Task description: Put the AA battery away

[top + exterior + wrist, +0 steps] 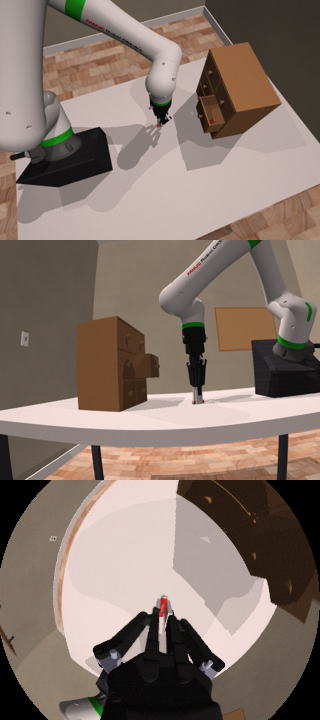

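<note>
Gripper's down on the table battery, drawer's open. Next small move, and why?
Probably a short straight lift. The gripper looks closed on the AA battery, which lies on the table. The open drawer with the other battery sits higher, so height comes first.

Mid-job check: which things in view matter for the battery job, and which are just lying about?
In the job: gripper, closed on the AA battery; open drawer with the other battery; chest.
Just there: cork board; wall switch; black pedestal.
</note>
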